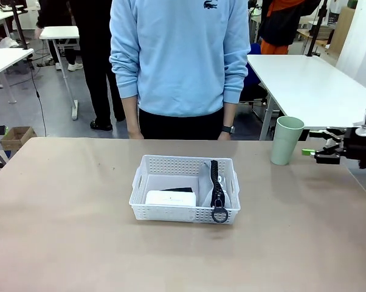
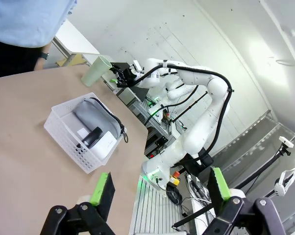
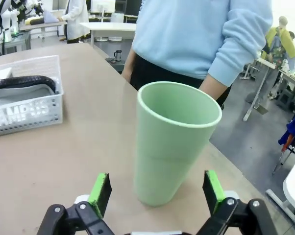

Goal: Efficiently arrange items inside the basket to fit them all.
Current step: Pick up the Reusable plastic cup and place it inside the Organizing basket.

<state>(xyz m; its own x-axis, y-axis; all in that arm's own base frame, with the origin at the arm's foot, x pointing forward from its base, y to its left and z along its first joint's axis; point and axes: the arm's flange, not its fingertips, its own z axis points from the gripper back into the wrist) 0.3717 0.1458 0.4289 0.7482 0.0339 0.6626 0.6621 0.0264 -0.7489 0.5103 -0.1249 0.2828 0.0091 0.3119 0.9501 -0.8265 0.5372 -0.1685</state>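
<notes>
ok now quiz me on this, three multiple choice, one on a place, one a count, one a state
1. Where does the pale green cup stand?
a) upright on the table, right of the basket
b) inside the basket
c) upside down on the floor

2. How many items lie in the basket?
a) one
b) three
c) five

3. The right gripper has its fingers:
a) shut on the cup
b) shut on nothing
c) open

Answers:
1 a, the front view shows the cup on the tabletop, well apart from the basket.
2 b, the grey pouch, the white box and the black stapler lie in it.
3 c, the right wrist view shows the green pads wide apart, a gap on each side of the cup.
</notes>
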